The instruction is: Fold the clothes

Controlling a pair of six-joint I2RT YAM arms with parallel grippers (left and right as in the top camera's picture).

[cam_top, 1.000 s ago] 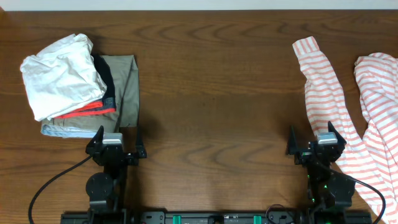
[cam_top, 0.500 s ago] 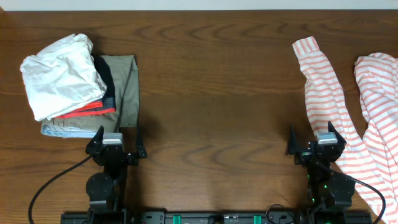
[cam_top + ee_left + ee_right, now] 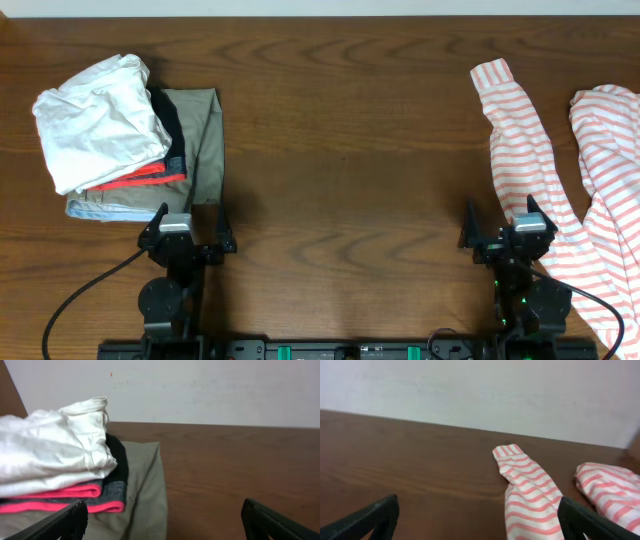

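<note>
**Visibility limits.** In each wrist view only the fingertips show, as dark wedges in the lower corners. The rest of each pincer is out of frame. The striped shirt runs off the right edge of the overhead view. Its near portion is overlapped by the right gripper and its arm, so the full outline cannot be traced. Whether the fabric touches the gripper cannot be told. In the folded stack, the lower layers show only in part beneath the white garment.

**Arm pose.** Both arms sit drawn back at the near edge of the table, wrists low and fingers aimed toward the far side. The left gripper has its jaws spread wide with nothing between them. The right gripper is likewise wide and empty.

**Positions.** The folded stack lies just ahead of the left gripper, offset to its left. The striped shirt lies ahead of and to the right of the right gripper, with one sleeve reaching away ahead of it and ending in a cuff.

**Materials.**
- White garment: soft, crumpled and loosely bunched.
- Dark grey layer: lies below the white garment and has pink-red hems.
- Olive cloth: lies flat and smooth.
- Striped shirt: white with salmon stripes, limp and wrinkled.
- Table: dark brown wood with visible grain.
</note>
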